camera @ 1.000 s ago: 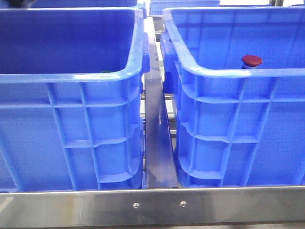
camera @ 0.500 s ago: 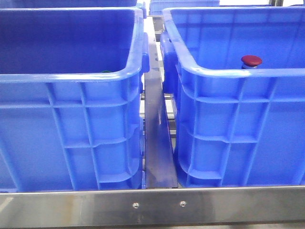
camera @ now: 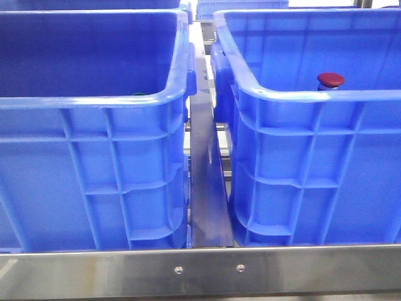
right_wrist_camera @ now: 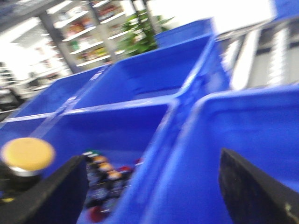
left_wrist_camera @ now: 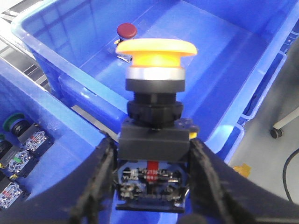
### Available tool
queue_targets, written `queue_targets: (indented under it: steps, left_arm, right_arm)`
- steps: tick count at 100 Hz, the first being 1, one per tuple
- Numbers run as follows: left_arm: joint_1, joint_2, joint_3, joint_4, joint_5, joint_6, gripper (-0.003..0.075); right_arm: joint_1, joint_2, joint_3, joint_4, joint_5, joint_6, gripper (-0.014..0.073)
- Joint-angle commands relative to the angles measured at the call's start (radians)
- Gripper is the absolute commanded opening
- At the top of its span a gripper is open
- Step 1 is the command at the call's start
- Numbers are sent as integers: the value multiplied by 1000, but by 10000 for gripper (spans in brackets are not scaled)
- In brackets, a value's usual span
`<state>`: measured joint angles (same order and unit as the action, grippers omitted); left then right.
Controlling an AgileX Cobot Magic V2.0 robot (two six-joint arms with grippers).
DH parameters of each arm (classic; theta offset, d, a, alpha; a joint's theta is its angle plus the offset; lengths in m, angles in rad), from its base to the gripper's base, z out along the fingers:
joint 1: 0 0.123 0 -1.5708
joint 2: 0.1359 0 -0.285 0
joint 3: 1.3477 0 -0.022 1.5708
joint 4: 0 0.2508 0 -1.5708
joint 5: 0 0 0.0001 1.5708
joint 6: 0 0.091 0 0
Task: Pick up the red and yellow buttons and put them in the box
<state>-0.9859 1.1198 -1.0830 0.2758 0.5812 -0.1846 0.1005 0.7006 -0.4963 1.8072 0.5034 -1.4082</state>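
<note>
Left gripper (left_wrist_camera: 152,186), clamped on the yellow button (left_wrist_camera: 155,51) above the box (left_wrist_camera: 224,60), risks dropping it short onto the rim.

My left gripper (left_wrist_camera: 152,186) is black, clamped on a button (left_wrist_camera: 155,60) with a yellow-orange cap, silver collar and black body. The box (left_wrist_camera: 233,60) is deep blue; inside stands a dark red button (left_wrist_camera: 126,31).
</note>
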Motion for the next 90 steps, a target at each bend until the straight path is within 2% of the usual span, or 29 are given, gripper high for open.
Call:
queue_targets:
  steps: [1, 21, 33, 64, 84, 90]
  left_arm:
    - [-6, -22, -29, 9, -80, 0, -19]
    - [-6, -22, -29, 9, -80, 0, -19]
    - [-6, -22, -29, 9, -80, 0, -19]
    - [-6, -22, -29, 9, -80, 0, -19]
    - [-6, -22, -29, 9, -80, 0, -19]
    - [-6, -22, -29, 9, -80, 0, -19]
  right_arm:
    - [-6, 69, -56, 116, 172, 85, 590]
    - [-2, 254, -138, 116, 441, 206, 590]
    - [9, 349, -187, 116, 533, 231, 590]
    - [160, 469, -308, 116, 528, 242, 590]
    - [211, 516, -370, 116, 523, 242, 589]
    - [223, 526, -380, 114, 523, 242, 565]
